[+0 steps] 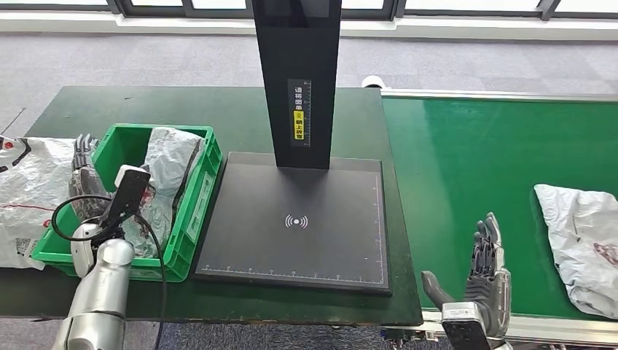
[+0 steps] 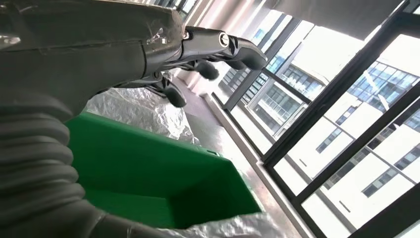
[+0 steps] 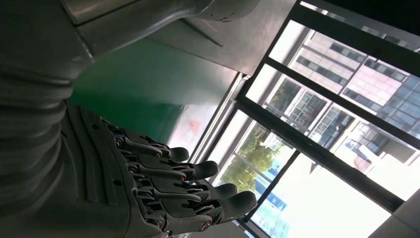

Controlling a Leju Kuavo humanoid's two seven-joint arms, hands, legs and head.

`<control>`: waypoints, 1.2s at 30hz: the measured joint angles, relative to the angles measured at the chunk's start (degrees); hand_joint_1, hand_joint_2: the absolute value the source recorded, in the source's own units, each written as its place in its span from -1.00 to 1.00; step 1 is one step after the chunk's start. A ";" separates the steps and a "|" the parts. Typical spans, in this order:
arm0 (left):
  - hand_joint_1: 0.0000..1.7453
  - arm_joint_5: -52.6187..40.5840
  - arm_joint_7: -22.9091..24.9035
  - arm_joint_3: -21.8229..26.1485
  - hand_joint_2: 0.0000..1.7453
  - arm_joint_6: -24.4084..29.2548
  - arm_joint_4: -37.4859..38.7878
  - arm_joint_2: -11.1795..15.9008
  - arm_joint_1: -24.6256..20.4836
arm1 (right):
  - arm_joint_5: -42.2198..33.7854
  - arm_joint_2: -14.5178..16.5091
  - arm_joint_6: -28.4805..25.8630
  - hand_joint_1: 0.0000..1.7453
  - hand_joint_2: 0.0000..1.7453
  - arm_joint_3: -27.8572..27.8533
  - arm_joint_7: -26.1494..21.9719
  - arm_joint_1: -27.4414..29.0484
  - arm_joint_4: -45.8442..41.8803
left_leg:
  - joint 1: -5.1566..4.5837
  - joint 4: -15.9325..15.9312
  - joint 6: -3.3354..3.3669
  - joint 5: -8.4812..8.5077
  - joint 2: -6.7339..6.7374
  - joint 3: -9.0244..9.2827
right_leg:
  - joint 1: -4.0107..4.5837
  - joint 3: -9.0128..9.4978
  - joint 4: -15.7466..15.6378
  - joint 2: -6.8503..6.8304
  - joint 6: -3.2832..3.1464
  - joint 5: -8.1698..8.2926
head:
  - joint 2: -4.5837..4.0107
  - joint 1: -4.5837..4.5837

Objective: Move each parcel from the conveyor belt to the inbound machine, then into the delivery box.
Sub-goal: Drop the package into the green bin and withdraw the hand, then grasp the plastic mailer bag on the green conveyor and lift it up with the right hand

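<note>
One grey parcel [image 1: 166,186] already stands inside my green delivery box [image 1: 195,211], leaning against its right wall, so I judge that one finished. The scan plate of the inbound machine [image 1: 299,219] carries nothing, its black post rising behind it. One more parcel [image 1: 579,244] lies flat on the green conveyor belt [image 1: 466,168] at the far right, so what is left, as I read it, is to fetch that one, lay it on the plate, then drop it in the box. Other white bags [image 1: 29,197] lie on the bench [image 1: 218,117] to the left of the box; I cannot tell whether they belong to the job

My left hand [image 1: 86,179] hangs at the left rim of the box, fingers apart and holding nothing, just beside the parcel inside it. My right hand [image 1: 484,266] is released too, fingers straight and pointing up, at the near edge of the belt. The waiting parcel lies near it, to its right, apart from the fingertips and not touched
</note>
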 joint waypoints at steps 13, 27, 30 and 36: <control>-1.00 -0.40 1.19 -0.24 -1.00 0.30 -9.32 -1.73 6.11 | -0.26 0.02 -0.56 -1.00 1.00 0.00 0.95 -0.31 0.00 | 0.01 0.00 -0.01 -0.01 0.00 -0.01 | 0.01 -0.04 0.00 0.01 -0.01 -0.02 | 0.00 0.00; -1.00 41.73 -13.83 -6.30 -1.00 -25.80 -19.11 -6.78 16.91 | 20.32 -3.55 -12.71 -1.00 1.00 -4.73 15.74 -5.00 2.47 | -0.12 0.00 0.06 -0.11 0.11 -0.02 | -0.12 -0.04 -0.07 0.09 0.08 -0.05 | 0.00 0.01; -1.00 47.51 -13.82 -9.92 -1.00 -28.44 -20.56 -8.36 20.10 | 32.70 -9.96 -17.04 -1.00 1.00 -9.19 25.14 -10.32 10.92 | -0.17 0.03 0.19 -0.16 0.19 -0.02 | -0.17 -0.02 -0.14 0.14 0.23 0.03 | 0.00 0.01; -1.00 47.54 -16.03 -12.72 -1.00 -29.75 -21.35 -10.05 22.86 | 41.29 -26.16 -22.84 -1.00 1.00 -16.29 31.83 -21.83 37.51 | -0.37 0.09 0.47 -0.04 0.04 -0.10 | -0.37 0.01 -0.20 -0.03 0.46 0.18 | 0.00 0.01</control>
